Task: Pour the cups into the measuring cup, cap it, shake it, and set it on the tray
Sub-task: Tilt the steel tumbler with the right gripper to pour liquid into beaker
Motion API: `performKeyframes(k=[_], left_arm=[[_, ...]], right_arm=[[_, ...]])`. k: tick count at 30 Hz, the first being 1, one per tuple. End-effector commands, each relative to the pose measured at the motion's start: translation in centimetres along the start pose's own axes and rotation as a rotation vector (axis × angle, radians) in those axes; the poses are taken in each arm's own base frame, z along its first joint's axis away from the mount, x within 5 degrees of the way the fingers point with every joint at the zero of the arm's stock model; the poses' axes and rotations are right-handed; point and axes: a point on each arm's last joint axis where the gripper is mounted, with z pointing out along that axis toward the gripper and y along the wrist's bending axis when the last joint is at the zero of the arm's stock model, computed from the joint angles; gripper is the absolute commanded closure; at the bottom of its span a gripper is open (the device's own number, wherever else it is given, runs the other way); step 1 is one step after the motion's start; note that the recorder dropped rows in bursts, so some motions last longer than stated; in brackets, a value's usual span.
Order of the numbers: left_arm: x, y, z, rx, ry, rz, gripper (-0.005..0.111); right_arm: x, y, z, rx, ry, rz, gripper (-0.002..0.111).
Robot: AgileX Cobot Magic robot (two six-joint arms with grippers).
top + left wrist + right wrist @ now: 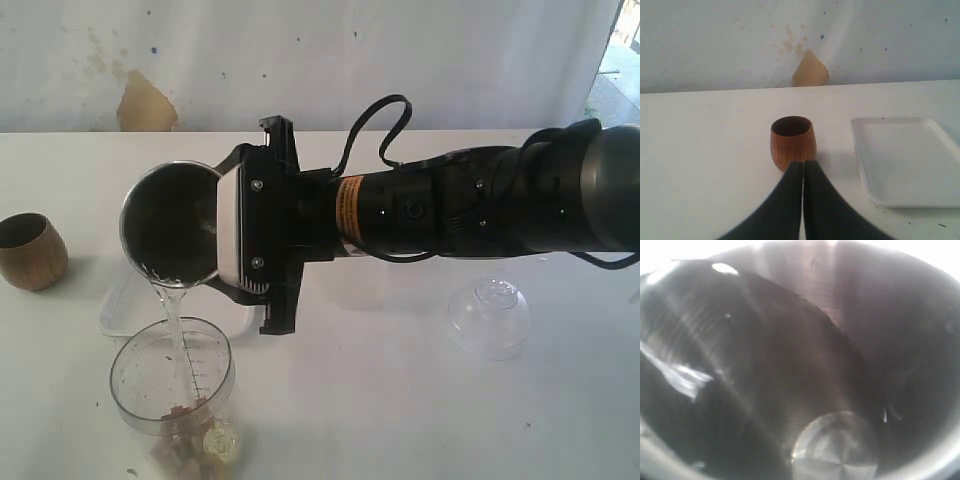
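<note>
The right hand (236, 228) grips the steel tumbler (170, 225), tipped above the measuring cup (172, 385); the left hand (803, 167) is closed, holding nothing.

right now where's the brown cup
The brown cup stands upright at the far left of the table in the exterior view, left of the tray.

Right arm (480, 205) outstretched, right claw (236, 226) clamped wide, left claw (803, 169) closed
</note>
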Motion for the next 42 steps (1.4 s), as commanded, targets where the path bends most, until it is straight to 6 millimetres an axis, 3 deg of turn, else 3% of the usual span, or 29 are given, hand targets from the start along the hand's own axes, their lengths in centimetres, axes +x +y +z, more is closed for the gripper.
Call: performKeyframes(k=[1, 20, 42], left_arm=[[0.2, 0.0, 0.0, 0.0, 0.004, 0.003, 0.106], [0.2, 0.0, 0.0, 0.0, 0.004, 0.003, 0.106], [0.2, 0.0, 0.0, 0.0, 0.004, 0.003, 0.106]], right_arm=[[-1.2, -0.7, -0.4, 0.031, -0.069, -0.045, 0.108], [-1.3, -0.8, -0.4, 0.042, -0.068, -0.335, 0.108], [-1.4, -1.8, -0.4, 0.071, -0.028, -0.407, 0.108]])
